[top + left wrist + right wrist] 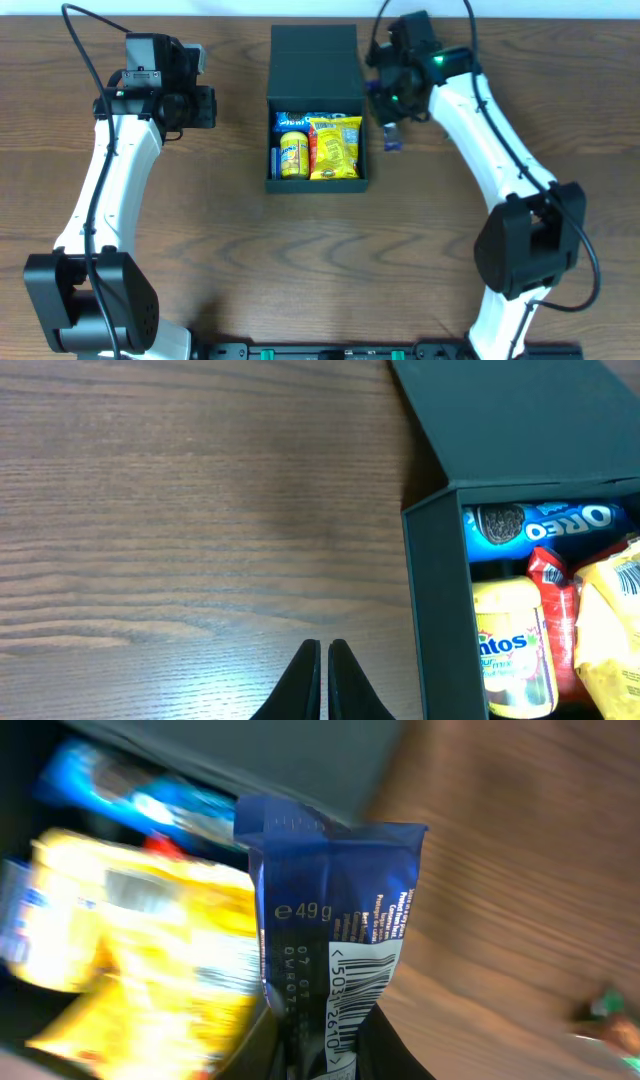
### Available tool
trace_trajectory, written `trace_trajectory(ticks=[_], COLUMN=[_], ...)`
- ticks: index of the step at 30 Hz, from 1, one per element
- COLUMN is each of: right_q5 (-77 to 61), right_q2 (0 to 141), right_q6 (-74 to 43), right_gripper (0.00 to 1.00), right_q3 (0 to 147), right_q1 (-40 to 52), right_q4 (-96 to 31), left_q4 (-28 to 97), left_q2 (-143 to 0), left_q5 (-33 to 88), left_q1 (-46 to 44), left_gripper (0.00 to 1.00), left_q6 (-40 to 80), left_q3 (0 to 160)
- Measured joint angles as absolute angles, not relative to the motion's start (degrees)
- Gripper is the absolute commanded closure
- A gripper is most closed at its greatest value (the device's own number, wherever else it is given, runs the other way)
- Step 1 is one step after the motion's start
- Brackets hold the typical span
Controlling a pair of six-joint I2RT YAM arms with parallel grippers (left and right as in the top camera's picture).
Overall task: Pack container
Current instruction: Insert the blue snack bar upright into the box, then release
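The black container [316,186] stands open at the table's middle, its lid [315,60] folded back. Inside lie a blue Oreo packet [545,525], a yellow Mentos tub [510,655], a red packet [550,575] and a yellow snack bag [335,147]. My right gripper [384,100] hangs just right of the container's right wall. It is shut on a dark blue snack packet [335,910] with a barcode, which also shows in the overhead view [392,137]. My left gripper [323,660] is shut and empty over bare wood, left of the container's wall [435,610].
A small wrapped sweet [610,1015] lies on the wood at the right edge of the right wrist view. The right wrist view is blurred. Wooden tabletop [220,220] surrounds the container on all sides.
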State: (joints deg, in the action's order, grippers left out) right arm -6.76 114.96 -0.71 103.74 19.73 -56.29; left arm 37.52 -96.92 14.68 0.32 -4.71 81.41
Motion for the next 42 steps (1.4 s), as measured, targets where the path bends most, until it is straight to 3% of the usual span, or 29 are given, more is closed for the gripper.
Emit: trace_trajectory(ticks=[3, 13, 34, 38, 39, 41, 42], right_q5=[-7.14, -7.79, -5.50, -5.08, -4.80, -4.05, -3.60], right_q2=[114.91, 114.98, 120.60, 120.60, 120.60, 120.60, 120.60], right_q6=[-7.62, -22.00, -26.59, -27.05, -26.81, -27.00, -27.07], right_gripper=[0.84, 0.87, 0.85, 0.70, 0.58, 0.19, 0.10], right_q3=[103.90, 103.90, 103.90, 103.90, 103.90, 103.90, 103.90], right_q1=[23.38, 31.75, 35.53, 35.38, 35.33, 35.24, 35.22], right_q4=[-56.29, -48.71, -47.27, -48.01, -48.01, -47.92, -47.83], left_q4=[37.56, 37.82, 40.07, 40.10, 40.10, 40.10, 40.10], left_q2=[-96.92, -96.92, -96.92, -96.92, -96.92, -96.92, -96.92], left_q5=[14.68, 14.70, 14.68, 14.68, 14.68, 14.68, 14.68], left_q1=[0.32, 0.32, 0.32, 0.32, 0.32, 0.32, 0.32], left_gripper=[0.94, 0.94, 0.94, 0.95, 0.94, 0.94, 0.94], left_q6=[-4.71, -4.71, -4.71, -4.71, -4.71, -4.71, -4.71], left_q3=[81.41, 81.41, 81.41, 81.41, 81.41, 81.41, 81.41])
